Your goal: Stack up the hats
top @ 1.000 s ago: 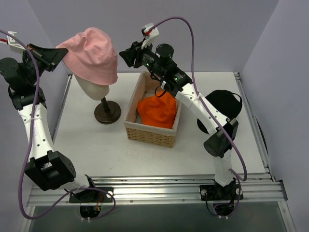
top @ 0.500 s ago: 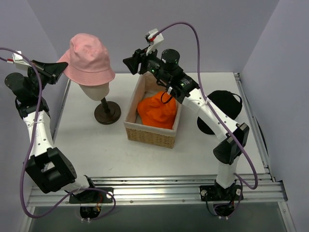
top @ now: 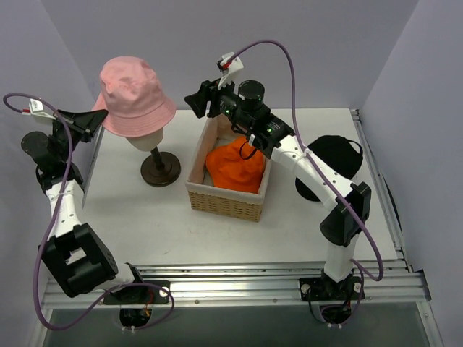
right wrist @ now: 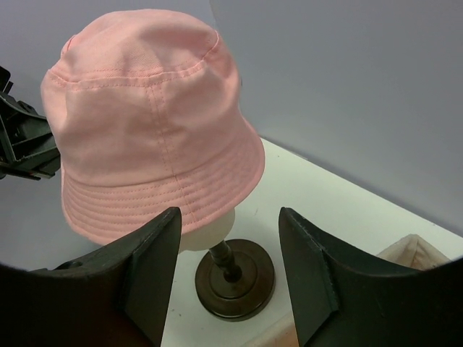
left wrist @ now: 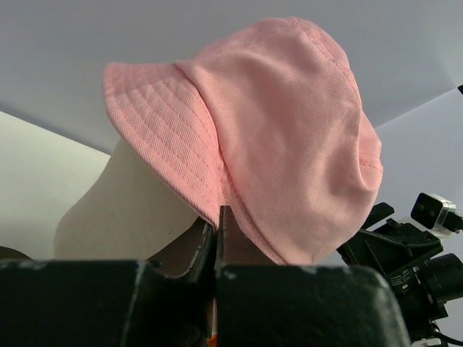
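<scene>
The pale pink bucket hat (top: 136, 95) sits on the cream mannequin head (top: 145, 137); it also fills the left wrist view (left wrist: 289, 130) and the right wrist view (right wrist: 145, 123). My left gripper (top: 101, 116) is shut, its tips (left wrist: 215, 217) pinching the hat's left brim edge. My right gripper (top: 195, 97) is open and empty (right wrist: 228, 217), hovering just right of the hat. The bright orange bucket hat (top: 235, 163) lies in the woven basket (top: 224, 204). The black cap (top: 336, 153) lies on the table at the right. The tan cap is out of view.
The mannequin's dark round base (top: 160, 168) stands left of the basket, and shows in the right wrist view (right wrist: 235, 278). Grey walls close in the back and both sides. A metal rail (top: 231, 278) runs along the near edge.
The pink hat has come down and settled lower on the mannequin head. My left gripper moved down with the brim. My right gripper shifted only slightly and stayed open.
</scene>
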`<state>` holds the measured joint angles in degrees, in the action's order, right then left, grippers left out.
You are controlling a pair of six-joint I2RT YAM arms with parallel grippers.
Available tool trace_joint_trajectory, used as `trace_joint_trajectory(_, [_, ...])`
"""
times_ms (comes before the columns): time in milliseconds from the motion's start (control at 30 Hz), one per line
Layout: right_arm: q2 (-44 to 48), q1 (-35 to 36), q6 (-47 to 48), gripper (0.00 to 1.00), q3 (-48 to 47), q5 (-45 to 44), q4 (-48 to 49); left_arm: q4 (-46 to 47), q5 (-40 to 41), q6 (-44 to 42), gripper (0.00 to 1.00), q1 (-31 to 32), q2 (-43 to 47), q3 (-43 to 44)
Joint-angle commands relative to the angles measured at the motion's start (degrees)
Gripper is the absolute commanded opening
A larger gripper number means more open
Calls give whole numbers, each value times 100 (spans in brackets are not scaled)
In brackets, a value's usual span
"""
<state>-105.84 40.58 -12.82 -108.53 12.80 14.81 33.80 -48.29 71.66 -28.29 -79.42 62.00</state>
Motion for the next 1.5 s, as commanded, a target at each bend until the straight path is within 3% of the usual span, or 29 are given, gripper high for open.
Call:
trace_joint_trajectory(0, [187, 20, -107, 52, -28, -49, 479, 531, -268, -38, 2, -53, 277, -161])
trace_joint_trajectory(167, [134, 38, -195, 52, 7, 30, 558, 487, -242, -117, 7, -53, 304, -363])
trace_joint_trajectory(267, [108, 47, -186, 52, -1, 12, 550, 461, -303, -178, 23, -53, 286, -364])
trace_joint_trajectory(333, [81, 47, -195, 52, -1, -14, 549, 365, -277, -213, 40, -54, 313, -346])
trace_joint_trajectory(433, [81, 47, -177, 52, -10, -14, 523, 67, -198, -354, 54, -53, 374, -250])
trace_joint_trajectory(633, [143, 47, -107, 52, 69, -32, 488, -1415, 327, -1161, 61, -53, 708, 14])
trace_joint_trajectory(733, [195, 38, -107, 52, 139, -40, 497, -2095, 654, -1593, 70, -53, 875, 128])
trace_joint_trajectory(867, [266, 29, -54, 52, 236, -67, 506, -2194, 944, -1664, 73, -71, 919, 155])
trace_joint_trajectory(1100, [362, -15, -1, 52, 368, -84, 505, -1641, 717, -1216, 65, -159, 586, 111])
trace_joint_trajectory(1200, [415, -59, -1, 52, 438, -84, 532, -1210, 637, -1014, 55, -159, 480, 6])
trace_joint_trajectory(1333, [442, -76, -1, 52, 482, -84, 532, -1078, 637, -987, 27, -159, 436, -100])
trace_joint_trajectory(1467, [477, -85, 7, 52, 552, -93, 541, -990, 681, -969, 8, -159, 480, -258])
